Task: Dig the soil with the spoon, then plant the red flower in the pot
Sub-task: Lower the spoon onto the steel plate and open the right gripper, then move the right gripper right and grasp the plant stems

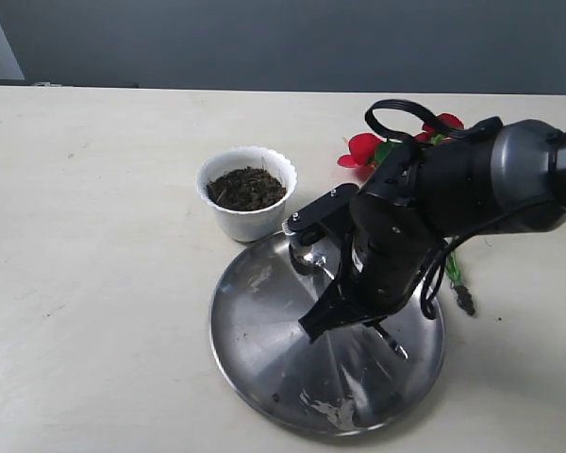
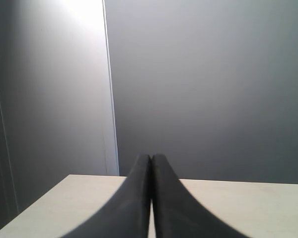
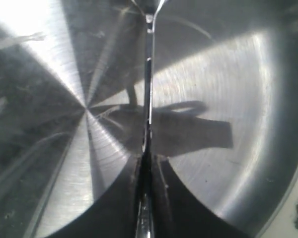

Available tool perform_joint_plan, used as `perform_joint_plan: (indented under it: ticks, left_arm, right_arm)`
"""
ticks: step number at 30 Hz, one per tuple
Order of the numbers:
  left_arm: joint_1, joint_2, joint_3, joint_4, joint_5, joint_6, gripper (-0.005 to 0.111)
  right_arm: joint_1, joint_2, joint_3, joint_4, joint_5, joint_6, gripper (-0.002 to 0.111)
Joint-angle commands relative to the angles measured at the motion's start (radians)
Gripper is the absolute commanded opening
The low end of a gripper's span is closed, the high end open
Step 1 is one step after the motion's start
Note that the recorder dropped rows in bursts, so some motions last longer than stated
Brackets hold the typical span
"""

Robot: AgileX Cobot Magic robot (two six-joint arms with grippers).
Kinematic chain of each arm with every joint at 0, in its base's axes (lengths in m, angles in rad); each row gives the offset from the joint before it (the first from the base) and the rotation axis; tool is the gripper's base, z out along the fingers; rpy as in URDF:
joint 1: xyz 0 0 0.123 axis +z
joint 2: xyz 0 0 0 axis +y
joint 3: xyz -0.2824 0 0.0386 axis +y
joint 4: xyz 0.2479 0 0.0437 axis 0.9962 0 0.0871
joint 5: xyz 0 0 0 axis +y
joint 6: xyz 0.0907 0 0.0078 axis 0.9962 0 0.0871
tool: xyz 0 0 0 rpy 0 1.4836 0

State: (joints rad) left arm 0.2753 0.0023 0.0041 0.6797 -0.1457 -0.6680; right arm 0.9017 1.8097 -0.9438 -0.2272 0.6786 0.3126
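Observation:
The white scalloped pot (image 1: 250, 222) stands on the table, filled with dark brown soil (image 1: 246, 188). It touches the far-left rim of the steel plate (image 1: 255, 330). My right gripper (image 1: 313, 330) hangs low over the plate's middle. It is opening around the spoon (image 3: 148, 74), whose thin handle runs out from between the fingers (image 3: 148, 157) towards the bowl end. The red flower (image 1: 363, 148) lies on the table behind the right arm, its dark root tip (image 1: 464, 300) beside the plate's right rim. My left gripper (image 2: 151, 159) is shut on nothing, above the table and facing a grey wall.
The plate (image 3: 248, 99) is shiny, with a few soil smears near its front rim (image 1: 335, 411). The right arm's black body and cable loop (image 1: 401, 118) cover much of the flower. The pale table (image 1: 94, 245) stretches out to the left.

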Motion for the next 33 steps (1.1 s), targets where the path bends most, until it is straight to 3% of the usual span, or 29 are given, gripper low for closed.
perform_joint_plan:
  ticks: [1,5,14,17,21,25,33]
  left_arm:
    - [-0.009,-0.002,-0.004,-0.002,-0.004,-0.002,0.000]
    - [-0.009,-0.002,-0.004,-0.002,-0.004,-0.002,0.000]
    - [-0.009,-0.002,-0.004,-0.002,-0.004,-0.002,0.000]
    - [-0.009,-0.002,-0.004,-0.002,-0.004,-0.002,0.000]
    - [-0.009,-0.002,-0.004,-0.002,-0.004,-0.002,0.000]
    - [-0.009,-0.002,-0.004,-0.002,-0.004,-0.002,0.000]
    - [-0.009,-0.002,-0.004,-0.002,-0.004,-0.002,0.000]
  right_arm:
    - [-0.007,-0.013,0.002,0.003,0.038,-0.032,0.025]
    - [-0.007,-0.013,0.002,0.022,0.050,-0.032,0.043]
    - [-0.007,-0.155,0.002,0.005,0.090,0.044,0.043]
    - [-0.007,-0.228,0.002,-0.116,0.131,0.143,0.043]
    - [-0.016,-0.291,0.002,-0.429,0.225,0.375,0.043]
    - [-0.125,-0.295,0.002,-0.397,0.180,0.321,0.043]
    - [-0.439,-0.225,-0.005,0.001,-0.041,-0.060,0.043]
